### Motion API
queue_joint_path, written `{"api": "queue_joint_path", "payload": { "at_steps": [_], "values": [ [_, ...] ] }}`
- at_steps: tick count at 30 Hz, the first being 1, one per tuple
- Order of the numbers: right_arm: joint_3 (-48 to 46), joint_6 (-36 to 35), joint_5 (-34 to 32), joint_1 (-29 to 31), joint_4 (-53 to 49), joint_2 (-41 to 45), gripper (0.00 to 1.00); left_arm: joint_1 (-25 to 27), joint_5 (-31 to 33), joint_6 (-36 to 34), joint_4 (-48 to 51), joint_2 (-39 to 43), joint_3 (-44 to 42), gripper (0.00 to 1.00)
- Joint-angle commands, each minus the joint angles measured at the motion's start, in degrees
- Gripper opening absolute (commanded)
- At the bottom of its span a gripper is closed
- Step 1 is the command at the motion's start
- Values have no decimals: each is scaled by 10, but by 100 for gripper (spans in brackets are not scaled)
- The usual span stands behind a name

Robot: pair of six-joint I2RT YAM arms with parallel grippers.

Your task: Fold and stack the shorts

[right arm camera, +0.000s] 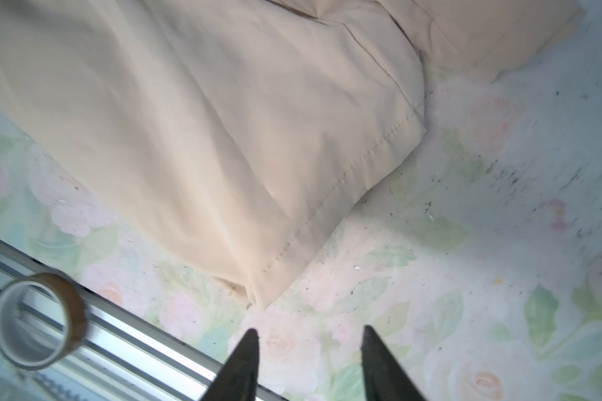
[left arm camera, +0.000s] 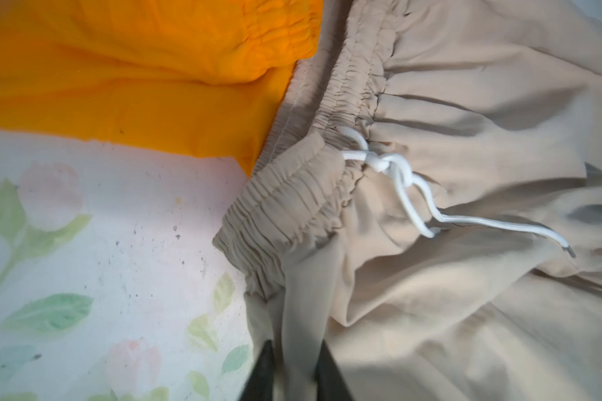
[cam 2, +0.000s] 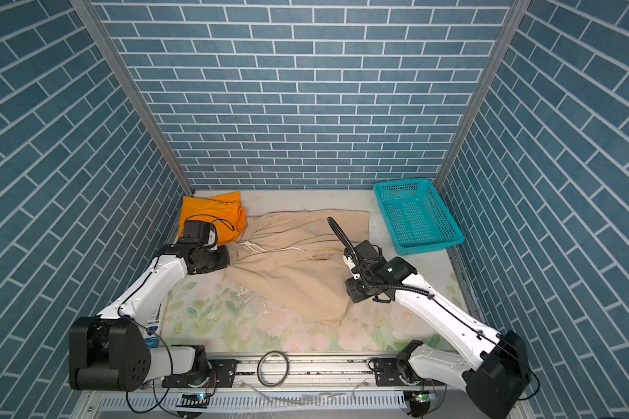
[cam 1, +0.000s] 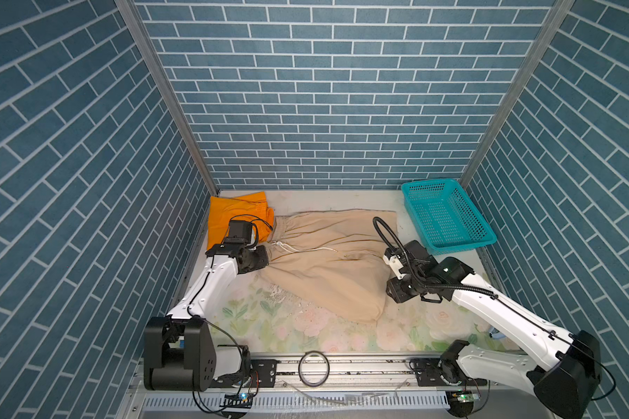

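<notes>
Left wrist view: the left gripper [left arm camera: 296,343] straddles a raised fold of the beige shorts [left arm camera: 466,139] just below the waistband [left arm camera: 285,208]. Cloth fills the gap between the fingers [left arm camera: 265,371]; whether they pinch it cannot be told.
Right wrist view: the right gripper [right arm camera: 310,328] is released, jaws apart with nothing between them, hovering over bare mat just short of the leg hem [right arm camera: 327,215].
Step in hand, as judged: securing the waistband end and the hem end to fold the beige pair.
Method advised: catch both cloth layers at the hem corner, keep the drawstring [left arm camera: 397,180] clear of the fold, and lift both ends level.
Beige pair, position: spread unfolded across mid-table, waistband toward the left arm.
Second pair: the orange shorts [cam 1: 233,214] lie folded in the far left corner, touching the beige waistband; probably the stack base.
Surface: floral mat [cam 1: 305,330], scuffed and speckled with grit.
Room: blue brick-pattern walls [cam 1: 324,90]; teal basket [cam 1: 429,184] at far right; tape roll [right arm camera: 39,319] on the front rail [right arm camera: 136,333].
</notes>
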State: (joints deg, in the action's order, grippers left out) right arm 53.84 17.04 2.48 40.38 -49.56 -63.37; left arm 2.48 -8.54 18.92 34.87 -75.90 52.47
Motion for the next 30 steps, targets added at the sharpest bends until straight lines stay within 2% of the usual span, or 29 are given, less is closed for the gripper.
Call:
{"api": "queue_joint_path", "payload": {
  "at_steps": [1,3,5,10,14,19,21,24,25,27,29,30],
  "values": [
    [19,71,-1,-19,66,23,59,-3,10,2,11,-11,-12,37],
    [10,86,-7,-51,95,5,64,-3,11,4,11,-8,-12,50],
    [-8,90,20,-87,127,-21,64,-3,13,7,8,-1,-15,61],
    [-53,100,70,-141,218,-116,65,-4,30,15,-6,7,-33,81],
    [-87,125,125,-173,301,-183,65,-8,-1,27,-53,0,-60,83],
    [-120,135,161,-183,394,-246,64,-8,-30,35,-107,-9,-83,84],
    [-126,137,182,-185,434,-270,60,-8,-34,34,-116,-14,-87,83],
    [-118,136,202,-188,464,-302,48,-8,-39,30,-120,-17,-90,75],
    [-111,135,213,-188,468,-309,40,-8,-39,30,-120,-16,-93,70],
    [-94,125,221,-191,453,-313,19,-8,-39,29,-120,-15,-95,50],
    [-62,100,197,-194,389,-296,1,-8,-35,25,-111,-14,-95,27],
    [-48,87,176,-195,354,-285,0,-8,-31,23,-105,-13,-94,17]
  ]
}}
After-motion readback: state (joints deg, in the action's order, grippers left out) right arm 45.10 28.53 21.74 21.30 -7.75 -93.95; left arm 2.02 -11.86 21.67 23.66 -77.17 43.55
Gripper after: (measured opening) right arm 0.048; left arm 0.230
